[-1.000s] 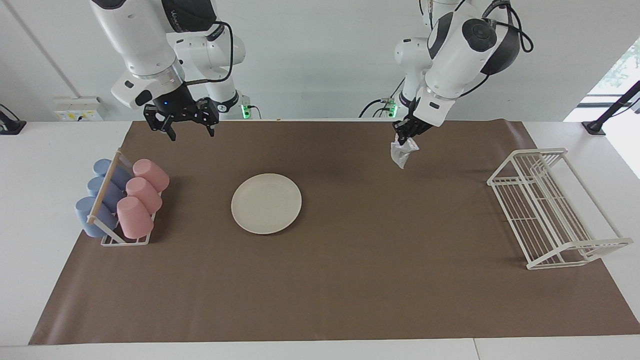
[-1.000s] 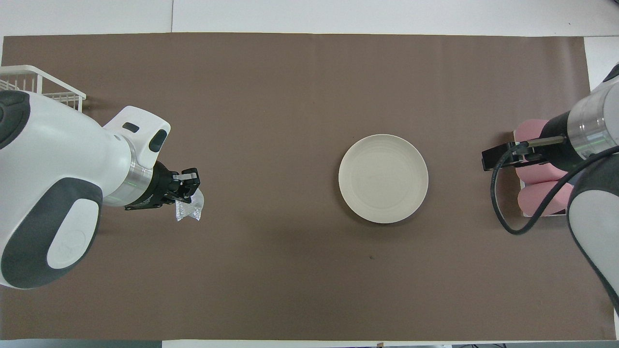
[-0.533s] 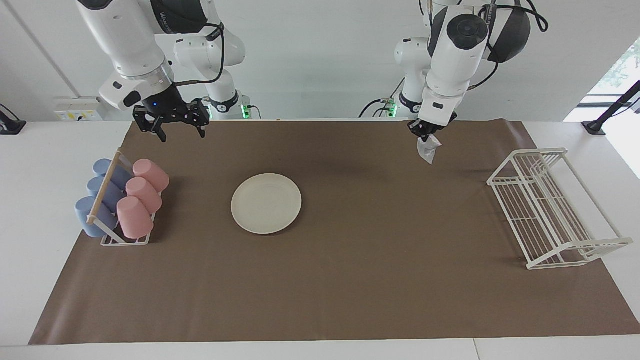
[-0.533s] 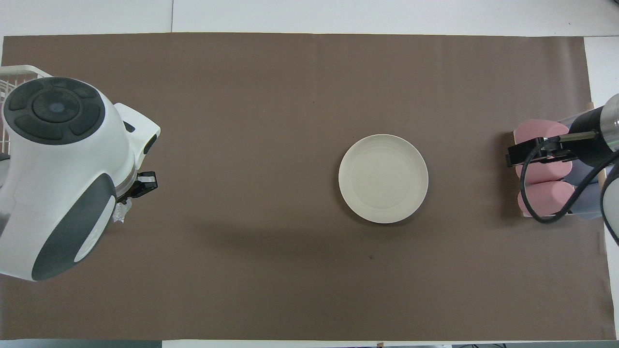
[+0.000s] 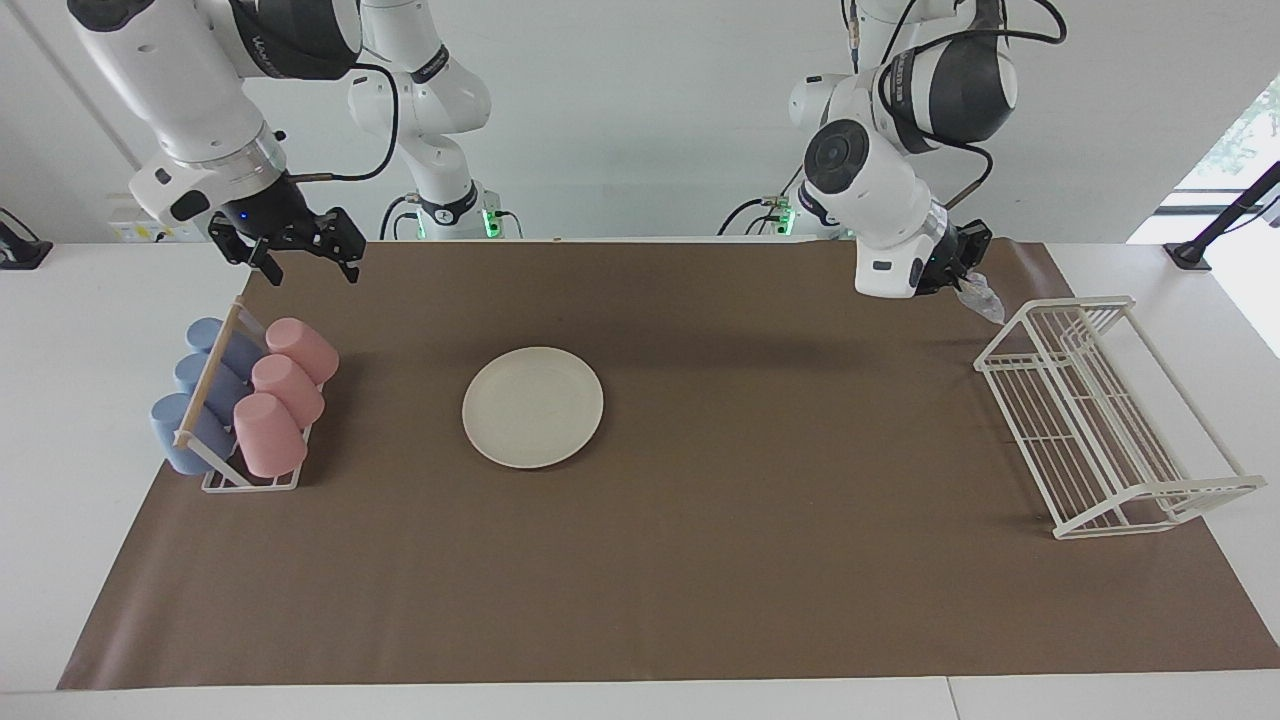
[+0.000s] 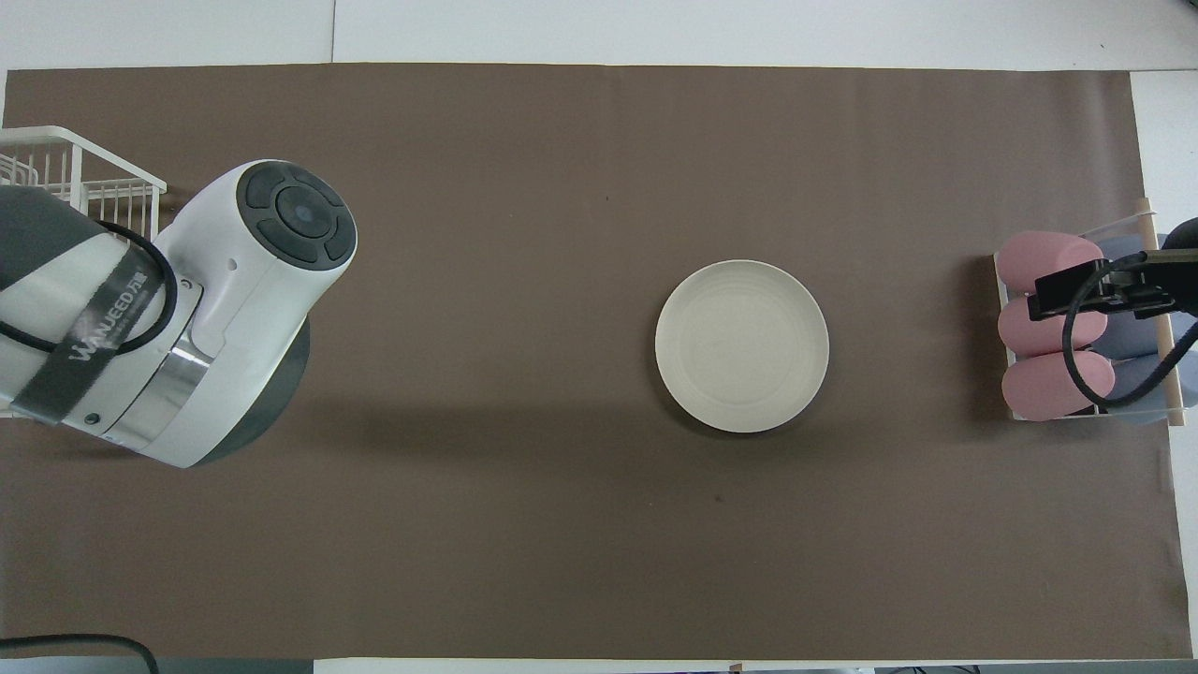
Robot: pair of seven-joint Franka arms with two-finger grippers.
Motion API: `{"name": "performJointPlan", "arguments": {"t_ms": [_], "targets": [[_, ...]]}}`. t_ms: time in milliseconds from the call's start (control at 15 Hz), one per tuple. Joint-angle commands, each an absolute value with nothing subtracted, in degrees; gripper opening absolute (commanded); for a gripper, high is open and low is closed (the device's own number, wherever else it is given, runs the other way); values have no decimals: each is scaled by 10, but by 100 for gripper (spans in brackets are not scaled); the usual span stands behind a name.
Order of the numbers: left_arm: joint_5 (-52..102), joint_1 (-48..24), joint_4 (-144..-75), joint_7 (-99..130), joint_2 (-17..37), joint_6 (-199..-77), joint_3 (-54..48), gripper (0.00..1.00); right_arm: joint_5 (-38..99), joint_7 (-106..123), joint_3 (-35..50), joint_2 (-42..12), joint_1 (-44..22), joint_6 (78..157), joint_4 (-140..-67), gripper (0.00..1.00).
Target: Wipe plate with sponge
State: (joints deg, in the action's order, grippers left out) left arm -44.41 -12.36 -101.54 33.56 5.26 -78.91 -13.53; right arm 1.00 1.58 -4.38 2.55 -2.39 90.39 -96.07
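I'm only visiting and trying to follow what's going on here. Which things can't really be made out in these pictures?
- Left gripper and the sponge it holds: hidden in the overhead view under the left arm's own wrist; only the facing view shows them.
- Wire rack: overhead view, cut off by the edge and covered by that arm.
- Blue cups: overhead view, mostly hidden by the right gripper and its cable.
- Plate: nothing tells whether it has been wiped.

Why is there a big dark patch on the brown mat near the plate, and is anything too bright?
Overhead view: that dark band on the brown mat beside the plate is an arm's soft shadow. Facing view: the same shadow lies nearer the robots than the plate; daylight glares white at the window.
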Motion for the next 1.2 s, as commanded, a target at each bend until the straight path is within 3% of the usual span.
{"name": "performJointPlan", "arguments": {"t_ms": [0,200,667,1133], "targets": [[-511,-108,-999,246,76,-780,-130,0,11,26,-38,24,-15,903,-955,100],[-559,-98,-992,222,112,-783,-130,0,7,24,-38,23,-15,904,-954,100],[-674,-72,-904,217,249,-763,-128,0,2,24,-37,18,-16,907,-936,100],[-667,-34,-921,222,259,-810,-130,0,2,21,-37,19,-17,904,-940,100]]}}
